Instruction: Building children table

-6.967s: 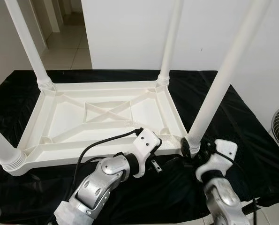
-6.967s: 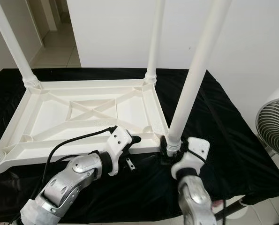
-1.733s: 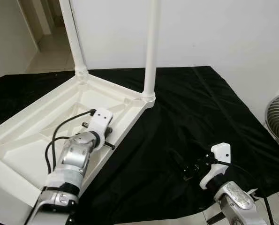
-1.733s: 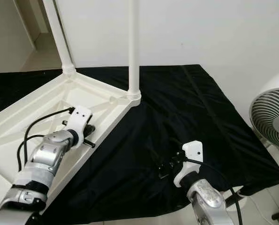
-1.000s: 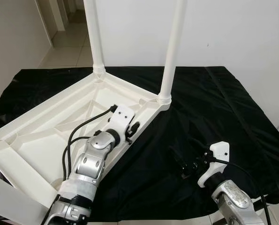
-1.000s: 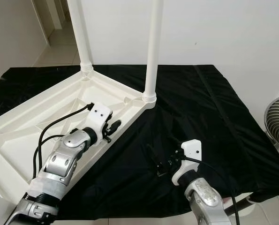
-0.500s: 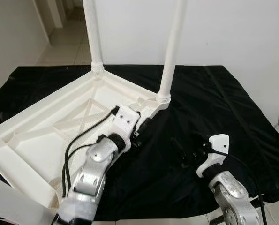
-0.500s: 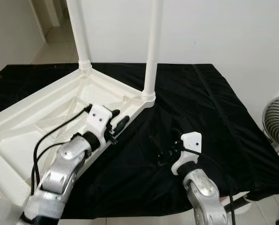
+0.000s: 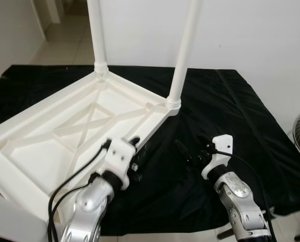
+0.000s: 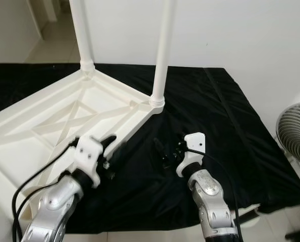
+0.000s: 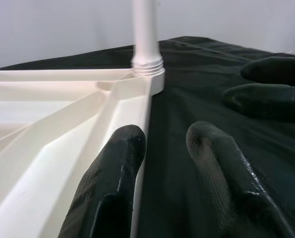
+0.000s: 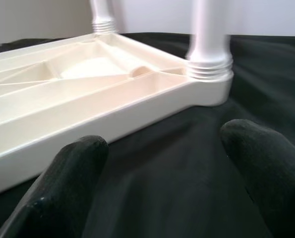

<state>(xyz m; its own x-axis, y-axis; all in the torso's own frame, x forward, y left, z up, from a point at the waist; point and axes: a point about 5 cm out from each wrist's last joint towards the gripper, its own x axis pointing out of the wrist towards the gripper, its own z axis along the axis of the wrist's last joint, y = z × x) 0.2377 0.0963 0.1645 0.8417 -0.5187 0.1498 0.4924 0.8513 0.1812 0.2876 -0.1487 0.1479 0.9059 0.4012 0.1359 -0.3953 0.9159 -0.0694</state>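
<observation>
An upturned white plastic children's table (image 9: 64,131) is seen lying tabletop-down on a black cloth (image 9: 230,116) spread over a raised work table. Its ribbed underside faces up, and two white round plastic legs (image 9: 185,50) stand upright from the far corners, screwed into ringed sockets. The tops of both legs are cut off by the upper edge of the head views, and the near and left parts of the table frame run out of view, so any further legs cannot be made out.

The left gripper (image 9: 136,151) is held at the table's near right edge, just beside the rim; in the left wrist view its two black fingers (image 11: 112,183) are seen slightly parted, with one finger over the white rim and the other over the cloth, and nothing is pinched between them. Contact with the rim cannot be told.

The right gripper (image 9: 192,154) is held over bare black cloth to the right of the table, near the corner that carries the closer leg. In the right wrist view its fingers (image 12: 73,183) are spread wide, blurred, and empty.

A white fan (image 10: 296,136) is partly cut off at the right edge. No writing or labels can be read anywhere.
</observation>
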